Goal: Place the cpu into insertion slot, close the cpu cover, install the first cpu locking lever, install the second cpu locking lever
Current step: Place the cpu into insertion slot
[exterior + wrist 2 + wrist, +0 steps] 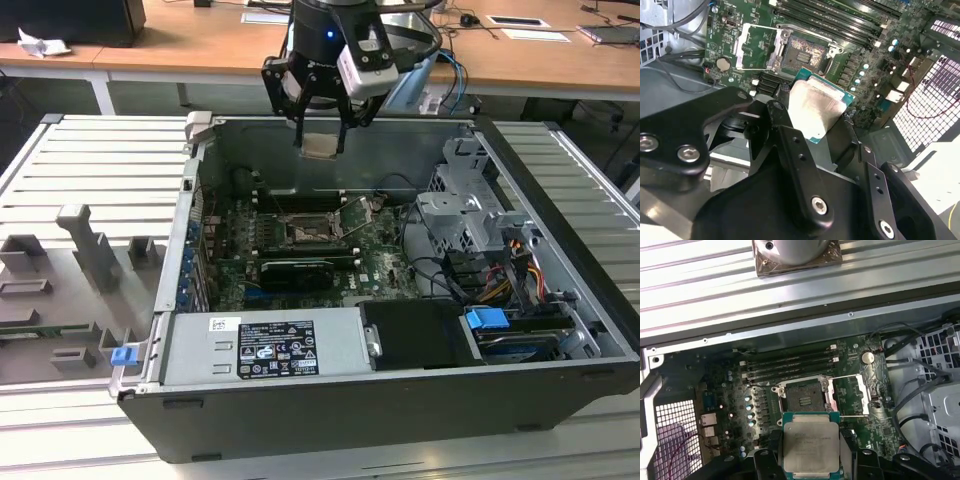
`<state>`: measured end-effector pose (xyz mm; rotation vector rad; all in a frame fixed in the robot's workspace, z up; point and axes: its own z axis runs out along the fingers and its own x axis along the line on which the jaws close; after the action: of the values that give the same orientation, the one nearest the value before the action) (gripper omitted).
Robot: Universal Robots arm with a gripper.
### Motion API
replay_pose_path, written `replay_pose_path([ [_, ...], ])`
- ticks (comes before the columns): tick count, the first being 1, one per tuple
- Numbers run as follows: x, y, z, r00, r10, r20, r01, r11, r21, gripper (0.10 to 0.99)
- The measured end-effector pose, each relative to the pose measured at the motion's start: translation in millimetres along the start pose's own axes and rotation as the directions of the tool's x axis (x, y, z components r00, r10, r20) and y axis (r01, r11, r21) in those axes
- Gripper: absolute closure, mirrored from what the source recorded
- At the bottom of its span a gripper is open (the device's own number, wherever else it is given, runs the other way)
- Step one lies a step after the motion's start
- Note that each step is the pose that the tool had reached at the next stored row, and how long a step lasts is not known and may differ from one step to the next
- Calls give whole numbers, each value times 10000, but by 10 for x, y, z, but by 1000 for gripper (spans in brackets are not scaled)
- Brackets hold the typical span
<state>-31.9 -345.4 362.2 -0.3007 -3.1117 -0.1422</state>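
1. Wooden desks behind; ribbed grey table (90, 170) carries one open computer case (300, 420).
2. One cpu (810, 445): flat square, pale silver face, thin green edge; pinched between the two black fingers (785, 135) of the gripper (320, 132); held in the air, higher than the insertion slot (805, 395) and well apart from it.
3. One insertion slot: dark square recess, metal rim, nothing seated in it.
4. One cpu cover (849, 395): silvery frame with a cut-out centre; swung open just beside the insertion slot.

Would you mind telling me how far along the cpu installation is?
The gripper holds the cpu above the board, so pickup looks done. The slot is empty and the cover is open beside it, so seating, closing and locking are not yet done.
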Motion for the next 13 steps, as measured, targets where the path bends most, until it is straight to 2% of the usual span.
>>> replay_pose_path([
  [5, 1, -1, 3, 9989, 459, 40, -459, 9989, -8, 545],
  [8, 1, -1, 9, 9957, 923, 83, -923, 9957, -14, 545],
  [13, 1, -2, 12, 9916, 1291, 118, -1291, 9916, -15, 545],
])
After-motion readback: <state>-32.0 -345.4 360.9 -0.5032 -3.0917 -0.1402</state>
